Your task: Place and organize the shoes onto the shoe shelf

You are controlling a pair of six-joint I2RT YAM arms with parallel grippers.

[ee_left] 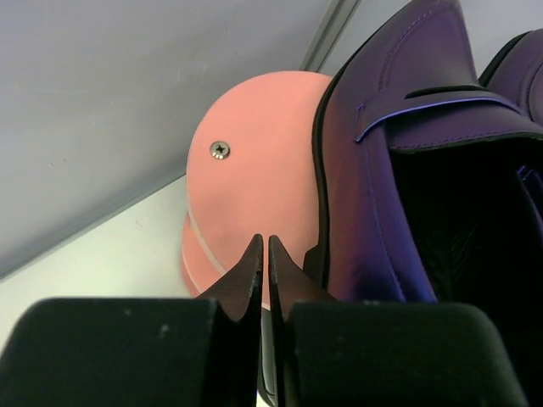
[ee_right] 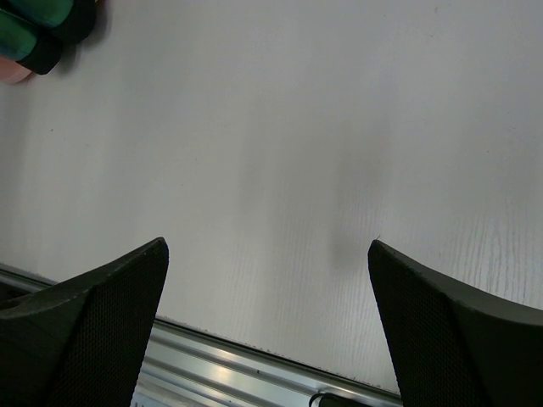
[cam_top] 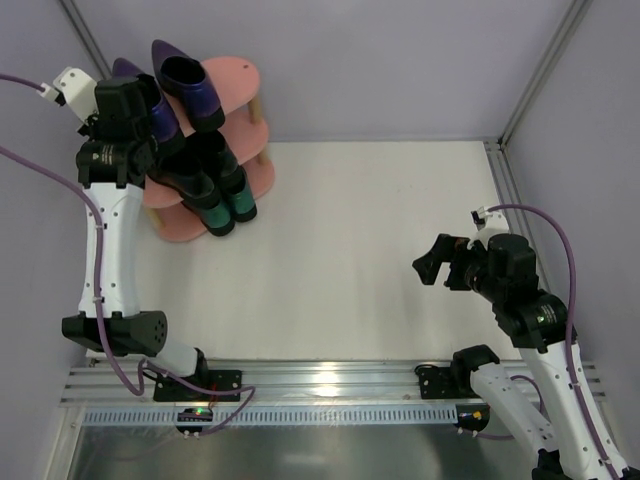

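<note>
The pink shoe shelf [cam_top: 236, 78] stands at the back left. Two purple shoes [cam_top: 190, 85] lie on its top board, and a black pair [cam_top: 205, 165] with teal-green heels below. My left gripper [cam_top: 135, 115] hovers over the shelf's left end, partly hiding one purple shoe. In the left wrist view it [ee_left: 264, 242] is shut and empty, just left of a purple shoe [ee_left: 373, 170] on the top board [ee_left: 254, 161]. My right gripper [cam_top: 440, 262] is open and empty over the bare table [ee_right: 267, 246].
The right wrist view shows the teal heels [ee_right: 34, 25] and the bottom board's edge [ee_right: 13, 75] at far upper left. Grey walls close in behind and beside the shelf. A metal rail [cam_top: 330, 385] runs along the table's near edge.
</note>
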